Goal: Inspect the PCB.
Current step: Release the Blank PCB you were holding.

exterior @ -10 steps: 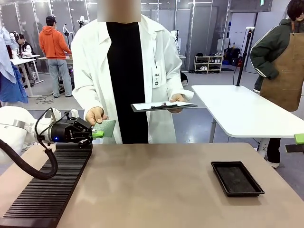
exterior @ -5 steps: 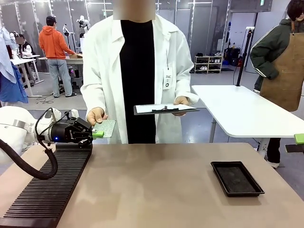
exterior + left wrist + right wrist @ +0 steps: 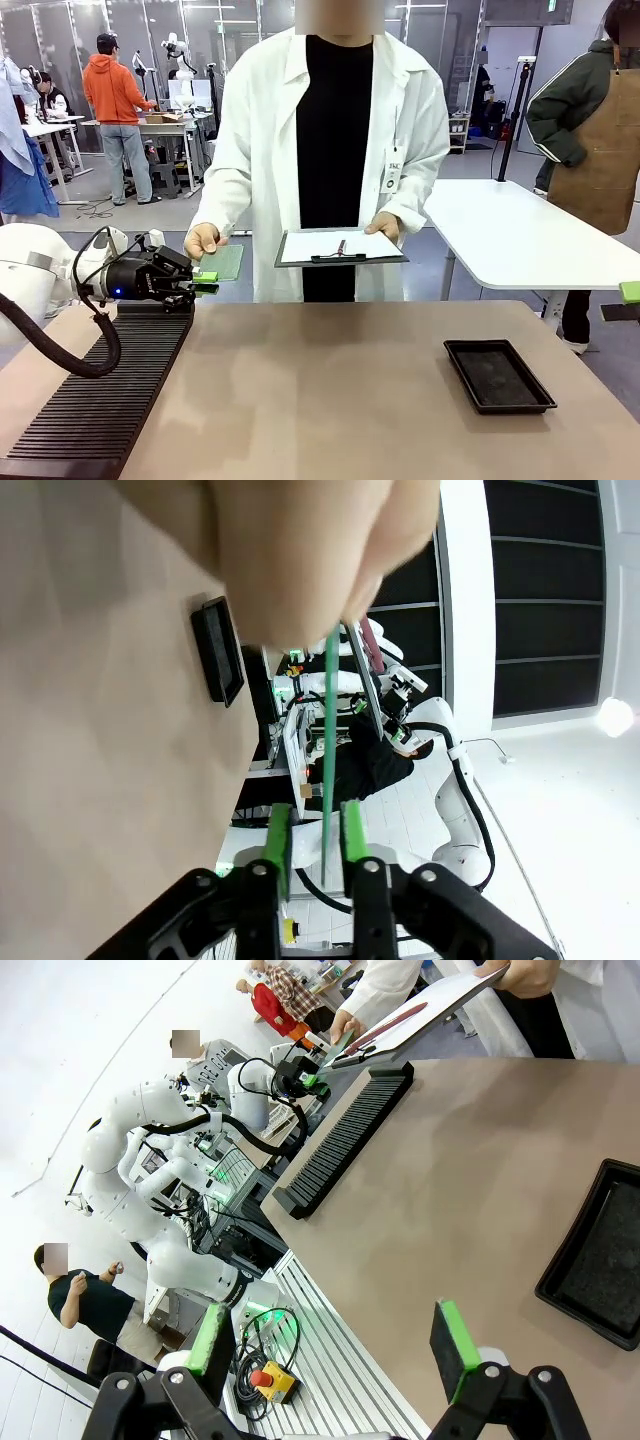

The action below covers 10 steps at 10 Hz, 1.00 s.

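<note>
The robot's left hand (image 3: 207, 282) has its green pads apart, and the PCB (image 3: 226, 262) sits in the gap between them, not pinched. The person's hand (image 3: 201, 241), just beyond the pads, grips the board's far end, above the desk (image 3: 340, 420). The person's other arm carries a clipboard (image 3: 340, 247), off to the side of the left hand. The right hand (image 3: 335, 1345) hangs with its fingers wide apart and nothing between them, a black tray (image 3: 600, 1250) ahead of it

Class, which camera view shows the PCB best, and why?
Front view: the PCB shows its flat green face. The left wrist view sees it edge-on, a thin line; the right wrist view shows it tiny and far.
</note>
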Each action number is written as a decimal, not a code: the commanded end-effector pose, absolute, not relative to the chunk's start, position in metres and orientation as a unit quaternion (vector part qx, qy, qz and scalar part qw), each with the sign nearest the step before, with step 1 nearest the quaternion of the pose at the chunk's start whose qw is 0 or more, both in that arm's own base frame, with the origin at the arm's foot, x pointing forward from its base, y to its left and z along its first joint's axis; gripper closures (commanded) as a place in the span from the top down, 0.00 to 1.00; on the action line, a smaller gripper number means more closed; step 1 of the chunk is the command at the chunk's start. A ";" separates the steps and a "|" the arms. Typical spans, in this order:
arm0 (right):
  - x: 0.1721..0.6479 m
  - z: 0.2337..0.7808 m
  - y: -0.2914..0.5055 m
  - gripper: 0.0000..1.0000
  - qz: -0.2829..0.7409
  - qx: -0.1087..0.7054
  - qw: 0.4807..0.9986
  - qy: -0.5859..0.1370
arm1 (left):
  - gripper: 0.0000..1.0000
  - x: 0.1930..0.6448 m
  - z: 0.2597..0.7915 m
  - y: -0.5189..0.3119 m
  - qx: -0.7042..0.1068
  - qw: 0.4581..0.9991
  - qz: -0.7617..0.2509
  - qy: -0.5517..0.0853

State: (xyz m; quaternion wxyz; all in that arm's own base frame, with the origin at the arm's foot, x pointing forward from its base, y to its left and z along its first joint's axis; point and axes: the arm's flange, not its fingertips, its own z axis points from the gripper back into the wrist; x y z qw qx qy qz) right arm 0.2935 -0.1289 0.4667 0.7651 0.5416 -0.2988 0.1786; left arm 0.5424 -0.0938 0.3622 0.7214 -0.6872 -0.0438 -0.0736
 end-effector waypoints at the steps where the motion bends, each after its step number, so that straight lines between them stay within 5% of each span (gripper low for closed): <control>1: 0.295 0.467 -0.129 1.00 0.184 0.542 0.761 -0.306 | 0.60 0.537 0.363 -0.090 -0.697 0.711 -0.076 -0.050; 2: 0.295 0.467 -0.129 1.00 0.184 0.542 0.761 -0.306 | 0.59 0.537 0.362 -0.088 -0.698 0.710 -0.073 -0.057; 3: 0.295 0.467 -0.129 1.00 0.184 0.542 0.761 -0.306 | 0.88 0.536 0.361 -0.089 -0.699 0.710 -0.073 -0.054; 4: 0.295 0.467 -0.129 1.00 0.184 0.542 0.761 -0.306 | 0.87 0.535 0.359 -0.089 -0.699 0.709 -0.073 -0.054; 5: 0.295 0.467 -0.129 1.00 0.184 0.542 0.761 -0.306 | 1.00 0.535 0.359 -0.089 -0.699 0.709 -0.074 -0.054; 10: 0.295 0.467 -0.129 1.00 0.184 0.542 0.761 -0.306 | 1.00 0.536 0.359 -0.091 -0.702 0.707 -0.080 -0.047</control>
